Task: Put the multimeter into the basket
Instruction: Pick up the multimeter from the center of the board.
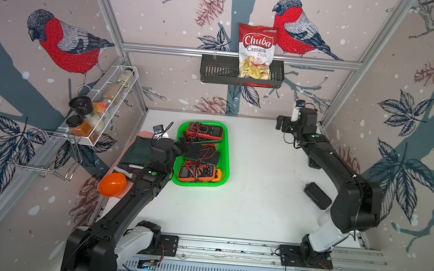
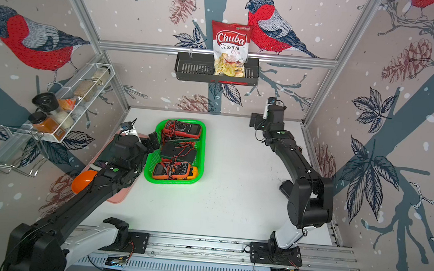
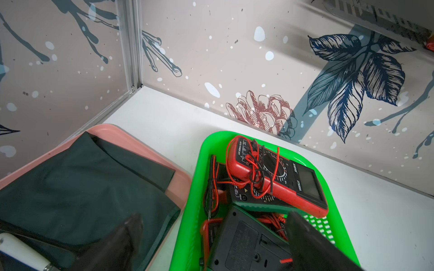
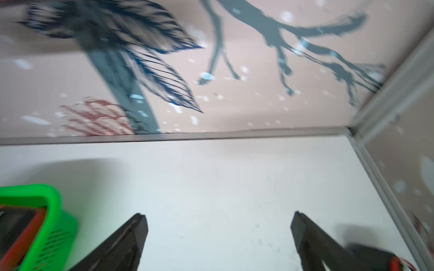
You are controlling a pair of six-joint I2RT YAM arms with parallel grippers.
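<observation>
The green basket (image 1: 197,183) sits on the white bench (image 1: 258,200), holding a red multimeter (image 1: 204,131), a black multimeter (image 1: 203,154) lying face-down and an orange multimeter (image 1: 198,173); the left jaws hang spread over its left rim, gripping nothing; the right jaws, also spread, hover over the bench's far right corner.
</observation>
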